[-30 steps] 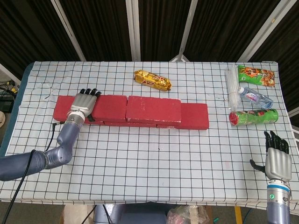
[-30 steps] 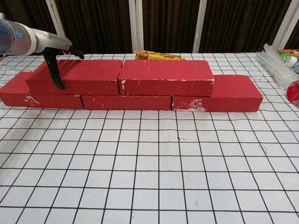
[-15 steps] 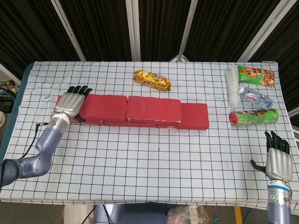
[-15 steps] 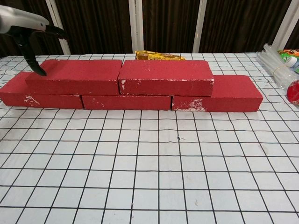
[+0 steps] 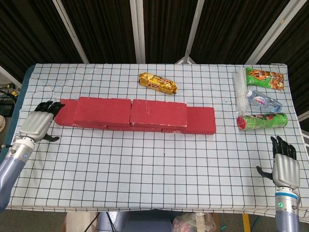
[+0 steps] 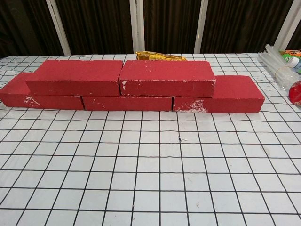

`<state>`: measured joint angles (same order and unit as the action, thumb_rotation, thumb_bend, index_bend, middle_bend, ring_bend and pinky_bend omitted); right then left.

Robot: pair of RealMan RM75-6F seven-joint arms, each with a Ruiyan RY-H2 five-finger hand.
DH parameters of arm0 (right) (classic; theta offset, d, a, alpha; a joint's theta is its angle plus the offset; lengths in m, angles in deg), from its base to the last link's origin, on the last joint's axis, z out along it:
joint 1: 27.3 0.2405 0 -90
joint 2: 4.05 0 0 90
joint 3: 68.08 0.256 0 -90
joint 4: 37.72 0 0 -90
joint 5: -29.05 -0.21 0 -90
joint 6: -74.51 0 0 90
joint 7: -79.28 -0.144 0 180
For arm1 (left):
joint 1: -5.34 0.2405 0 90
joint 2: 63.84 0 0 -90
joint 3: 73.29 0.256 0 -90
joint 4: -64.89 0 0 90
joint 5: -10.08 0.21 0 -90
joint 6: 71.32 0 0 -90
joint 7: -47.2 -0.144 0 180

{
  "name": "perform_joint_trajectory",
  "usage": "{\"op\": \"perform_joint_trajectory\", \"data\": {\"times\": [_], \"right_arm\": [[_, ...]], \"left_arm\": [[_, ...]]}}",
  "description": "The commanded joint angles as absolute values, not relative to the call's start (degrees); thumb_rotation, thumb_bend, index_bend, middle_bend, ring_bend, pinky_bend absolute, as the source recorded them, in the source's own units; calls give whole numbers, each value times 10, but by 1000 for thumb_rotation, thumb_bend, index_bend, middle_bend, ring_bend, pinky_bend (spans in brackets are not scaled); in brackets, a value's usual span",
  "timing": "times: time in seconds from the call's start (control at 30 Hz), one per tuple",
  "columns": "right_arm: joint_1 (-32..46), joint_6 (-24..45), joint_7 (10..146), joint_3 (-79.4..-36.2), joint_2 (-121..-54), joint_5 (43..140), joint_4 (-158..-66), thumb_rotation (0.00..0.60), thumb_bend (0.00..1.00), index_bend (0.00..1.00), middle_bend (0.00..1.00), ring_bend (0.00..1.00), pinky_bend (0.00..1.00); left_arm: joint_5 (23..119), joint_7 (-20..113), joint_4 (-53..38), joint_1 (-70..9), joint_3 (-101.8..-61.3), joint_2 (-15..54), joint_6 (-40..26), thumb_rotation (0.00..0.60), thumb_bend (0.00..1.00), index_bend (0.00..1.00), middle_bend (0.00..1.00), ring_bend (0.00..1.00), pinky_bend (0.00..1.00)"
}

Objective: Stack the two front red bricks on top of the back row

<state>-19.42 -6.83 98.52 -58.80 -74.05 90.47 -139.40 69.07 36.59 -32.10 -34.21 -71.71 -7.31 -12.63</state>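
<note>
Just right of the left hand [image 5: 36, 123], which is empty with fingers loosely spread: back row [image 5: 200, 121] of red bricks, two upper bricks [image 5: 102, 110] [image 5: 159, 113] lying flat on it, side by side, touching. Stacking looks done; nothing left in front. Right hand [image 5: 285, 166], well apart at the near edge, likewise empty, fingers apart

- Two red bricks [image 6: 122, 77], side by side atop the back row [image 6: 127, 102].
- Gold snack packet [image 6: 159, 56] behind them.
- Checked worktop [image 6: 150, 179].
</note>
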Motion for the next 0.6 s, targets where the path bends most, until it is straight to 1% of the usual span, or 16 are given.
{"op": "perform_joint_trajectory", "data": {"times": [0.03,0.13,0.27,0.4,0.6], "right_arm": [[-194,-66,980,-593,-737,917,-1393,600,216,0,0,0,0],[-193,-60,972,-602,-730,941,-1391,600,216,0,0,0,0],[-192,-62,944,-615,-726,997,-1375,600,215,1,0,0,0],[-190,-70,924,-628,-728,1053,-1349,600,216,15,0,0,0],[-192,-74,922,-640,-725,1085,-1345,600,215,16,0,0,0]], "left_arm": [[793,438,-305,-269,-690,-63,-36,600,0,98,43,0,0],[851,463,-272,-214,-668,-35,30,600,0,98,17,0,0],[883,475,-234,-156,-654,4,92,600,0,98,0,0,0],[895,474,-219,-126,-655,26,118,600,0,98,0,0,0],[918,430,-246,-99,-656,29,144,600,0,98,0,0,0]]}}
